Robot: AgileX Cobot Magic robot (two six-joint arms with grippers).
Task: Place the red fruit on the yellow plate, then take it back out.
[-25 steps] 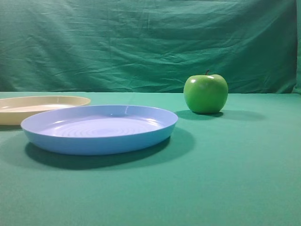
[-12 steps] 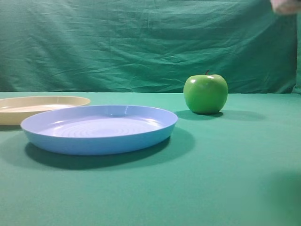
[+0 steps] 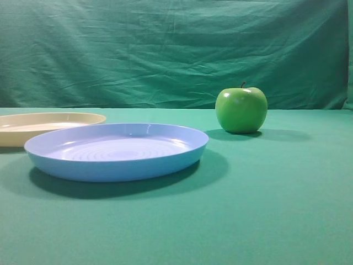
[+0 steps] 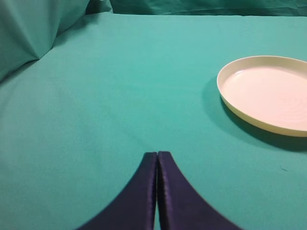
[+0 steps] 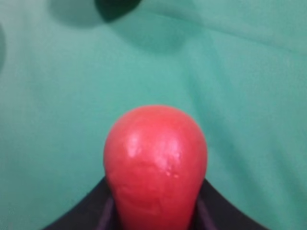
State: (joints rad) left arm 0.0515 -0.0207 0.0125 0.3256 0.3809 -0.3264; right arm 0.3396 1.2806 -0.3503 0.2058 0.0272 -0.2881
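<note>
A: Currently, where is the yellow plate (image 4: 268, 93)?

B: Ahead and right of the left gripper (image 4: 157, 160), bare. That gripper's fingers are pressed together, idle.

A: And the red fruit (image 5: 156, 165)?

B: Pinched between the right gripper (image 5: 156, 211) fingers, directly ahead of its base, above the cloth (image 5: 249, 96), presumably carried for placement.
</note>
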